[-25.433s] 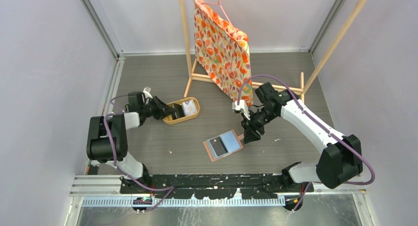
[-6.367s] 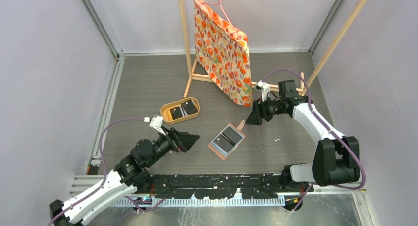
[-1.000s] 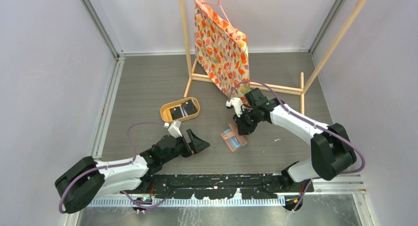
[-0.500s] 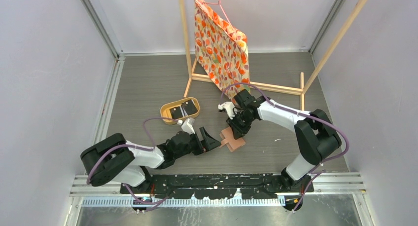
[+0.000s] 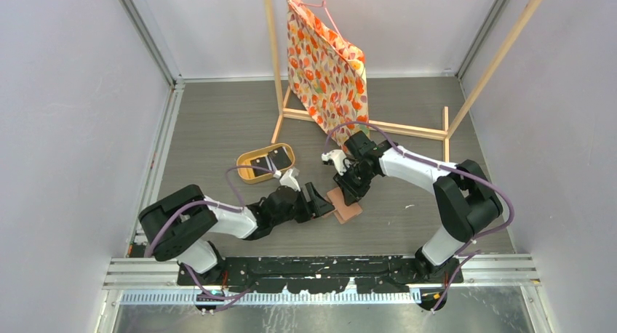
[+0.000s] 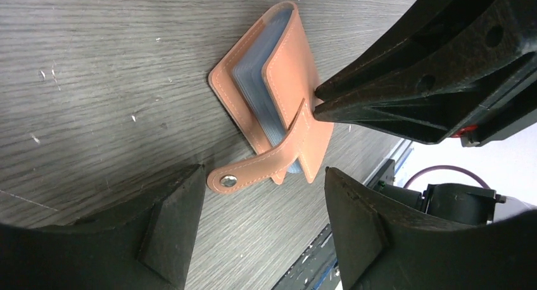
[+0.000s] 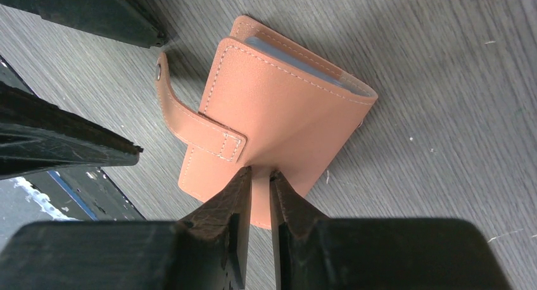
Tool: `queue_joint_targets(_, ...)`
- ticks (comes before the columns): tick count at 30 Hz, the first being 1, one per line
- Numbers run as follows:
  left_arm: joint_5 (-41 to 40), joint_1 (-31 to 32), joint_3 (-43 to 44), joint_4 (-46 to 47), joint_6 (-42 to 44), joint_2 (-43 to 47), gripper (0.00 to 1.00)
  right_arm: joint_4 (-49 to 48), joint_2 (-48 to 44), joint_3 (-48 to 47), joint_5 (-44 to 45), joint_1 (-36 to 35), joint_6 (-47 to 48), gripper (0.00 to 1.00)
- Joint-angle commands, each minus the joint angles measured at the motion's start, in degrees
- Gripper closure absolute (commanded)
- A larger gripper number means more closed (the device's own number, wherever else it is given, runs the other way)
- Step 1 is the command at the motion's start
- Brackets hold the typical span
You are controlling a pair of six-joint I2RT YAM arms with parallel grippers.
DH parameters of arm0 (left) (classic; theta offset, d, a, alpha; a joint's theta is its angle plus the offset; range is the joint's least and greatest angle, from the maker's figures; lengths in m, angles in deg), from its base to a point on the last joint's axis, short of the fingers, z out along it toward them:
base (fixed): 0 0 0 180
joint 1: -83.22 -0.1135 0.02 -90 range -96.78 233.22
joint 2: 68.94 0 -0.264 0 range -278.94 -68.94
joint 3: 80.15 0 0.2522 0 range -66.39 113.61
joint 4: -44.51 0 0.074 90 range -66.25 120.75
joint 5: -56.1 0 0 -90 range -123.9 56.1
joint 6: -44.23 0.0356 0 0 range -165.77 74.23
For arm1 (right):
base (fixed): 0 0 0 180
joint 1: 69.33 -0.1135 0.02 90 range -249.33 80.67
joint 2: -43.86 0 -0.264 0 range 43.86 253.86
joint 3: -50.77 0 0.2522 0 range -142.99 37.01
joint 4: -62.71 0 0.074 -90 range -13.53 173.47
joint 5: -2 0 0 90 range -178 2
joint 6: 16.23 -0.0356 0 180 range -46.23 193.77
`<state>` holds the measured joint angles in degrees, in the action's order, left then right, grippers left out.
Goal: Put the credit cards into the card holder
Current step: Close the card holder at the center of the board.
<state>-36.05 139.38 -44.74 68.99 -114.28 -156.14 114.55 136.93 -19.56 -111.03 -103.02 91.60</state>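
The holder [image 7: 278, 119] lies folded on the counter [image 6: 95, 81] between my arms. My right claw [image 7: 259, 171] is pressed nearly together, tips on its top flap; my left claw [image 6: 263, 176] is spread wide, facing the snap tab [image 6: 253, 173].

A grey wood-grain table [image 5: 218, 129] carries a folded salmon-brown leather card holder [image 5: 348, 211], mid-front. An oval yellow-rimmed wooden tray [image 5: 247, 170] lies leftward.

One salmon-brown leather card holder [image 7: 278, 109]. One oval yellow-rimmed wooden tray [image 5: 239, 164], holding what look like two dark credit cards [image 5: 278, 158], though they show small here. One flower-patterned bag [image 5: 327, 78]. One wooden rack [image 5: 276, 57].
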Motion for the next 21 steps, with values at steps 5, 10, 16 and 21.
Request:
queue_joint_targets(5,-2.2,0.1,2.2,-1.5,3.1,-4.2,0.37,-0.4,1.5,-0.8,0.9,-0.4,0.1,0.76)
queue_joint_targets(10,-1.4,0.0,2.3,1.8,2.2,-7.6,0.42,-0.2,1.6,-0.9,0.6,-0.5,-0.1,0.76)
queue_joint_targets(16,-0.5,0.1,2.0,4.3,2.0,-9.4,0.48,-0.2,1.7,-0.9,0.9,-0.4,-0.1,0.75)
queue_joint_targets(21,0.4,-0.1,2.0,5.9,2.2,-10.1,0.68,-0.1,1.4,-0.9,0.6,-0.2,-0.1,0.75)
